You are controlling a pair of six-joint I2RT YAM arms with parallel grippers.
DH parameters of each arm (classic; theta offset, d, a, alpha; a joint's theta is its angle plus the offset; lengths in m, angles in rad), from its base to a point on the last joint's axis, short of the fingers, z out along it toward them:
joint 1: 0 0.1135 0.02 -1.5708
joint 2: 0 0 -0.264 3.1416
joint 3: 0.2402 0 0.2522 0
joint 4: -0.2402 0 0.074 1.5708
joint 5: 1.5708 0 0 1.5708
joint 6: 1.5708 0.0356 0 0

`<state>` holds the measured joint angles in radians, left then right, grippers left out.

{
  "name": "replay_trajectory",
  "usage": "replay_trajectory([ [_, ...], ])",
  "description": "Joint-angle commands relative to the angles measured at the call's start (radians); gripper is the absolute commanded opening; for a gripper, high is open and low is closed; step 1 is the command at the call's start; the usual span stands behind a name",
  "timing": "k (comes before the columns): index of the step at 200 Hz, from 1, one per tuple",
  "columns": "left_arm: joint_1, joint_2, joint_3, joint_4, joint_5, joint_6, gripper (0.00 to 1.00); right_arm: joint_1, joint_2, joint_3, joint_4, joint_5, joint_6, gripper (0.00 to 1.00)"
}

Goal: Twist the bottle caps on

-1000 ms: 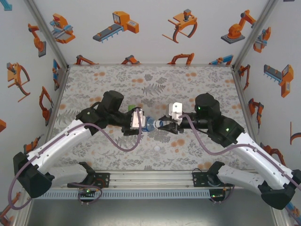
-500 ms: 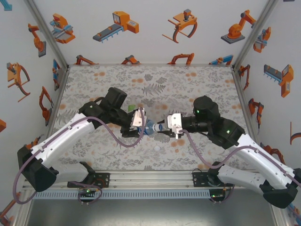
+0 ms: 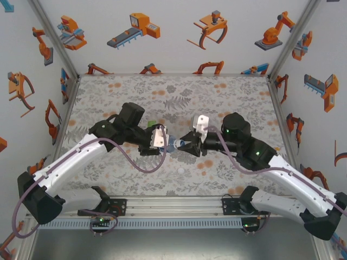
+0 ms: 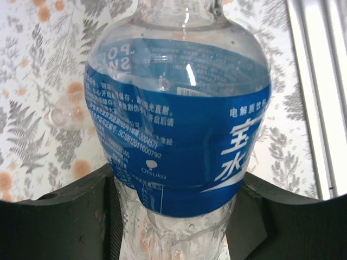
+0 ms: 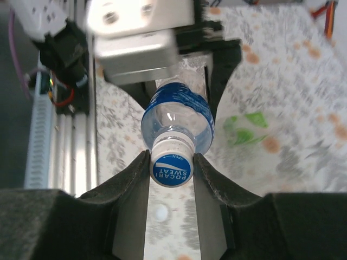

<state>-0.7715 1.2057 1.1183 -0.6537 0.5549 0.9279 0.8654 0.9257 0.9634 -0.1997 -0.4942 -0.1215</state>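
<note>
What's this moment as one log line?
left fingers: hold blue-labelled clear plastic bottle | right fingers: shut on its white round plastic cap

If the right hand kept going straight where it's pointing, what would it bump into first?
The right hand is pinching the bottle cap, so it would push straight into the blue-labelled bottle behind it. Past that, probably the left hand holding the bottle.

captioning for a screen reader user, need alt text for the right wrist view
The right gripper is shut on the blue-topped cap of a blue-labelled bottle, which the left gripper holds by its far end above a floral mat. A loose white cap lies on the mat, low in the picture.
</note>
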Motion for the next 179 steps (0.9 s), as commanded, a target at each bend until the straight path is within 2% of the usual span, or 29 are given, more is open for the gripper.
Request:
replay_trajectory([
  [1,-0.015,-0.027,-0.008,0.202,-0.016,-0.025,0.0,0.013,0.033,-0.053,0.126,0.166,0.511,0.0],
  [25,-0.014,-0.04,-0.038,0.262,-0.037,-0.04,0.0,0.013,0.056,-0.049,0.074,0.293,0.831,0.0],
  [51,-0.013,-0.042,-0.049,0.282,-0.038,-0.051,0.0,0.013,0.074,-0.037,-0.058,0.427,1.148,0.0],
  [87,-0.013,-0.031,-0.056,0.297,-0.037,-0.074,0.0,0.013,0.059,-0.079,-0.149,0.552,1.51,0.0],
  [113,-0.013,-0.016,-0.048,0.289,-0.032,-0.083,0.0,0.013,0.07,-0.112,-0.09,0.551,1.584,0.04],
  [138,-0.012,-0.011,-0.048,0.287,-0.033,-0.087,0.0,0.013,0.072,-0.105,-0.097,0.568,1.582,0.05],
  [179,-0.012,0.007,-0.041,0.274,-0.048,-0.078,0.0,0.009,0.076,-0.067,-0.13,0.6,1.506,0.2],
])
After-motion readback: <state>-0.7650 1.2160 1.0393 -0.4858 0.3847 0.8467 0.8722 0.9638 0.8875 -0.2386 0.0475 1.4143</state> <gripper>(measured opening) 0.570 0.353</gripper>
